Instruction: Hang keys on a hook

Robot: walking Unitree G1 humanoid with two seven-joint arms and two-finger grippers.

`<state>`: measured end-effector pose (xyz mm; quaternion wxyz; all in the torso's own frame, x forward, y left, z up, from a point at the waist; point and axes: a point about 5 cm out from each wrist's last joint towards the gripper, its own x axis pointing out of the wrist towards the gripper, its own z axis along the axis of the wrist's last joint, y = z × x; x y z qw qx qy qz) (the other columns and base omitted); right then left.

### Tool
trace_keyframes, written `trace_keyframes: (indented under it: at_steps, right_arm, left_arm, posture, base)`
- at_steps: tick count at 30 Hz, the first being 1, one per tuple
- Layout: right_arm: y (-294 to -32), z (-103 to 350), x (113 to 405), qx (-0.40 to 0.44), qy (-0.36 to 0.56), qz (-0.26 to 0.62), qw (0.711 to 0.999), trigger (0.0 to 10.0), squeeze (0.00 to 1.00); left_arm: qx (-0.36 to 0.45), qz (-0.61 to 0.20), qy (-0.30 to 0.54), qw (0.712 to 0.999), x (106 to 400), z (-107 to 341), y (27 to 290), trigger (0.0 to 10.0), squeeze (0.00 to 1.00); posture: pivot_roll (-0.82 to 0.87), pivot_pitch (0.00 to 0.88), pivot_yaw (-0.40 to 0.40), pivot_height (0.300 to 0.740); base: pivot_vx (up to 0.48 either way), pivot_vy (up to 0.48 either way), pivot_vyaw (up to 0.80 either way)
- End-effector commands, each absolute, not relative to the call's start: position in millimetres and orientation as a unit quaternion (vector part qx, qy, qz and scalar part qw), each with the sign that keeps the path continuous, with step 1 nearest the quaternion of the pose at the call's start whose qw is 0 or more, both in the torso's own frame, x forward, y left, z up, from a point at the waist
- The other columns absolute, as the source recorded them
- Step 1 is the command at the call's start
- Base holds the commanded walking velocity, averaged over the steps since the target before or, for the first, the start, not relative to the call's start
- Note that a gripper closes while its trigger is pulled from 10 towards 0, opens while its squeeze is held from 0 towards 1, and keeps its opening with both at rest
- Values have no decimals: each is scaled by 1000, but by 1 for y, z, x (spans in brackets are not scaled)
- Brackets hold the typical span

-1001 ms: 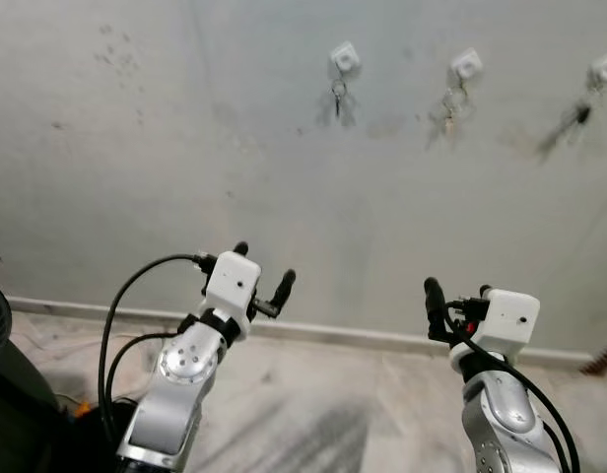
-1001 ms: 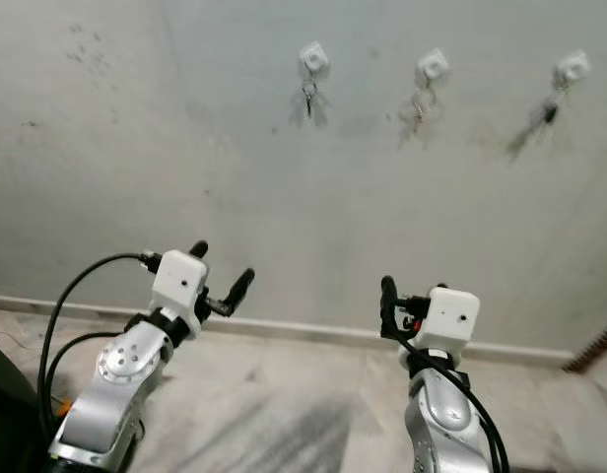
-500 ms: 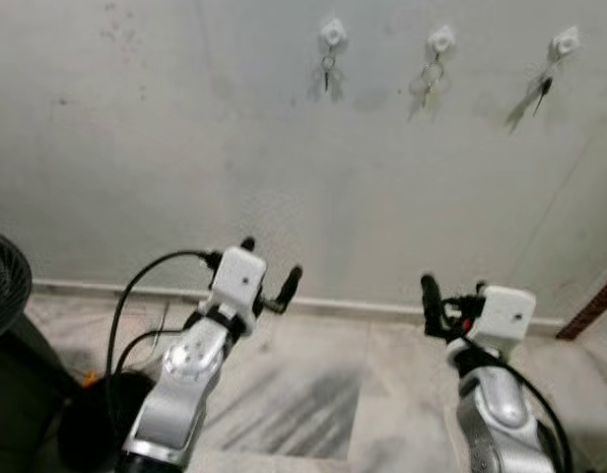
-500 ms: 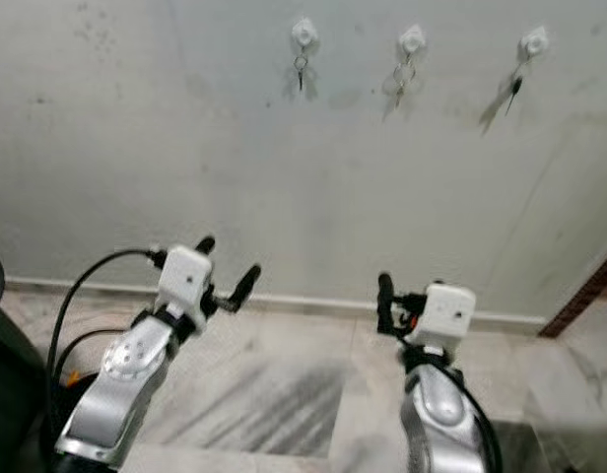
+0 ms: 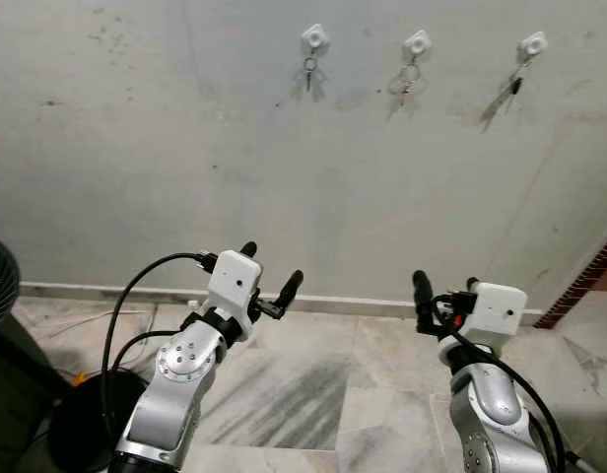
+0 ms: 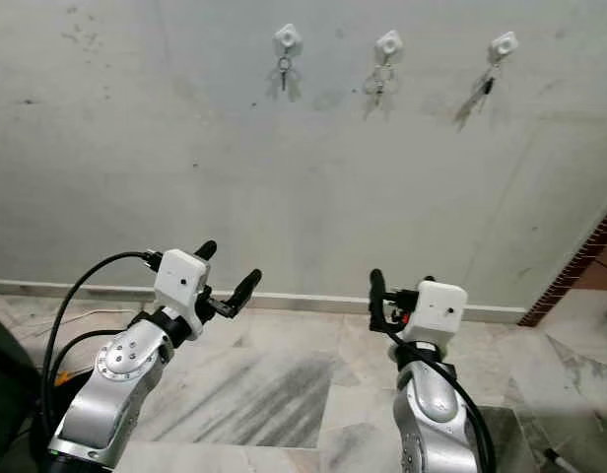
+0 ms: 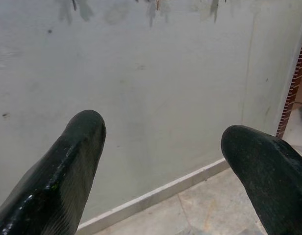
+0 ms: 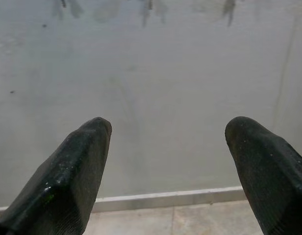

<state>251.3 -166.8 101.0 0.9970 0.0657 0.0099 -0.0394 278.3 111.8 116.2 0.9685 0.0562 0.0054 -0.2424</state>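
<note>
The wall (image 5: 284, 158) looks like matt grey plaster, stained and speckled at the upper left of the frame. The hooks (image 5: 314, 37) along the top seem white plastic, the keys (image 5: 309, 69) dull metal. The floor (image 5: 313, 394) is smooth, faintly glossy veined marble. The arms (image 5: 180, 379) are brushed silver metal; the fingers (image 7: 67, 171) shiny ribbed black rubber.

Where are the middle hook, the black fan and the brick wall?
middle hook (image 5: 417, 42), left eye view, its white base.
black fan (image 5: 0, 281), left eye view, its round grille.
brick wall (image 6: 579, 267), right eye view, its red edge.
</note>
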Motion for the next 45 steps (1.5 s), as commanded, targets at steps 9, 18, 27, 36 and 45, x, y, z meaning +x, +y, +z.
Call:
trace_keyframes:
  at_steps: [9, 18, 27, 36, 45]
  right_arm:
    - [-171, 103, 251, 59, 6, -44, 997, 10000, 0]
    - [-170, 102, 251, 58, 7, -43, 997, 10000, 0]
    - [-171, 102, 253, 56, 11, -43, 997, 10000, 0]
    - [-172, 101, 253, 52, 15, -46, 997, 10000, 0]
    - [-174, 100, 251, 49, 19, -48, 997, 10000, 0]
  left_arm:
    - [50, -261, 2, 964, 278, 119, 106, 10000, 0]
    - [52, -262, 4, 964, 277, 119, 107, 10000, 0]
    - [47, -259, 6, 965, 277, 117, 106, 10000, 0]
    - [46, -251, 4, 967, 279, 118, 105, 10000, 0]
    - [32, -267, 16, 963, 277, 115, 99, 10000, 0]
  posture:
    - [114, 0, 15, 740]
    - [118, 0, 15, 740]
    - [117, 0, 12, 740]
    - [110, 0, 10, 740]
    - [100, 0, 13, 740]
  base:
    - [0, -403, 0]
    - [0, -304, 0]
    - [0, 0, 0]
    - [0, 0, -771]
    - [0, 0, -788]
